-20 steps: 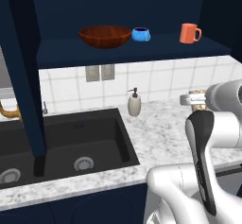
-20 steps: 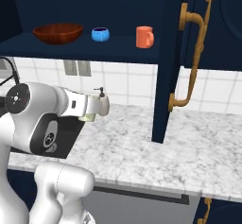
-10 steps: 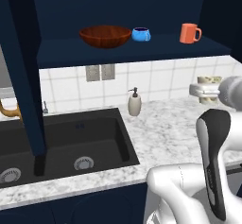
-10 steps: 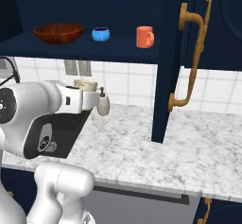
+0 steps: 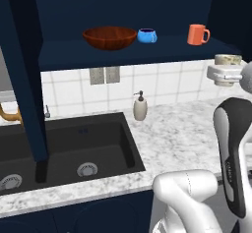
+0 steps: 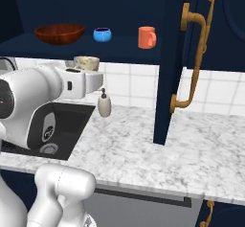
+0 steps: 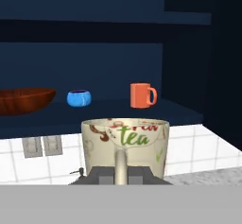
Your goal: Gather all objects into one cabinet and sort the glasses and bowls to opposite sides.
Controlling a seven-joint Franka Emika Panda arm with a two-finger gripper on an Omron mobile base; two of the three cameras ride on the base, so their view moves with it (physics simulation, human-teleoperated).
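Held just below shelf height in front of the navy cabinet [image 5: 123, 55] is the small cream mug [image 5: 228, 59] [image 6: 86, 62], printed "tea" [image 7: 125, 145]. My gripper [image 7: 121, 173] is shut on its handle, which faces the hand camera. On the cabinet shelf stand the wide wooden bowl [image 5: 109, 37] [image 6: 59, 32] at left, the blue cup [image 5: 146, 35] [image 7: 78, 98] beside it, and the orange mug [image 5: 197, 34] [image 6: 146, 37] [image 7: 142, 95] at right. The held mug hangs right of the orange mug in the left base view and lower than it.
A soap dispenser [image 5: 140, 107] stands on the marble counter [image 6: 158, 154] by the dark sink [image 5: 64, 146]. A navy door edge [image 5: 24, 79] hangs at the left. The tall unit with a brass handle [image 6: 194, 53] closes off the right.
The arm has lifted the cream mug from just above the counter to just under the shelf. The items on the shelf have not moved.
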